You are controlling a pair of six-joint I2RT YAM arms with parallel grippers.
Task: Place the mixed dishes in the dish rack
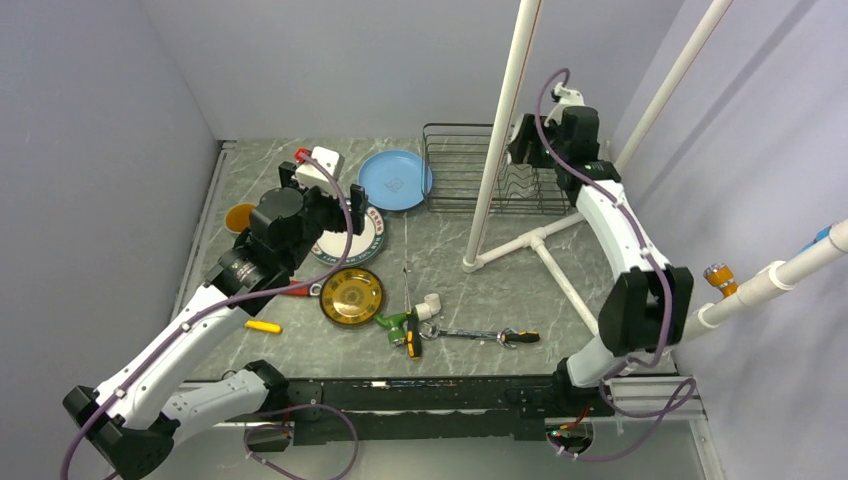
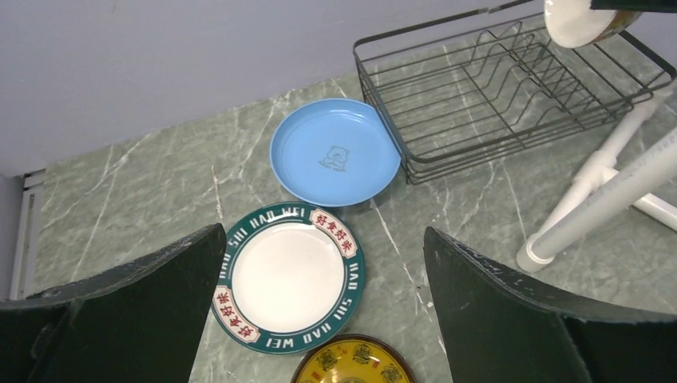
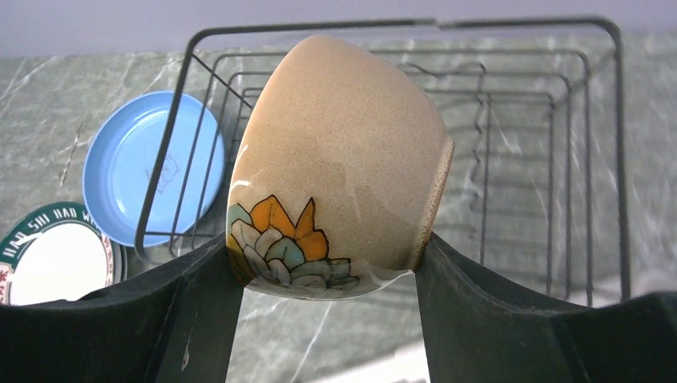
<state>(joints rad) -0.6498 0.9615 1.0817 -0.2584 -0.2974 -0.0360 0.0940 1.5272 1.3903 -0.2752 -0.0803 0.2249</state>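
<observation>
My right gripper (image 3: 327, 279) is shut on the beige bowl (image 3: 343, 152), which has a leaf pattern and lies on its side, held above the black wire dish rack (image 3: 527, 120). In the top view this gripper (image 1: 530, 145) hangs over the rack (image 1: 460, 170). My left gripper (image 2: 323, 319) is open and empty above the green-rimmed white plate (image 2: 287, 275). The light-blue plate (image 2: 335, 152) lies beside the rack's left side. The yellow-centred plate (image 2: 351, 367) lies just near of the green-rimmed one. A round orange-topped thing (image 1: 240, 215) sits by the left arm; I cannot tell whether it is the mug.
The white pipe frame (image 1: 500, 130) stands in front of the rack, with its feet spread over the table. Wrenches and screwdrivers (image 1: 480, 335) lie near the front edge, and a yellow-handled one (image 1: 263, 326) lies at the left. Walls close in at the left, back and right.
</observation>
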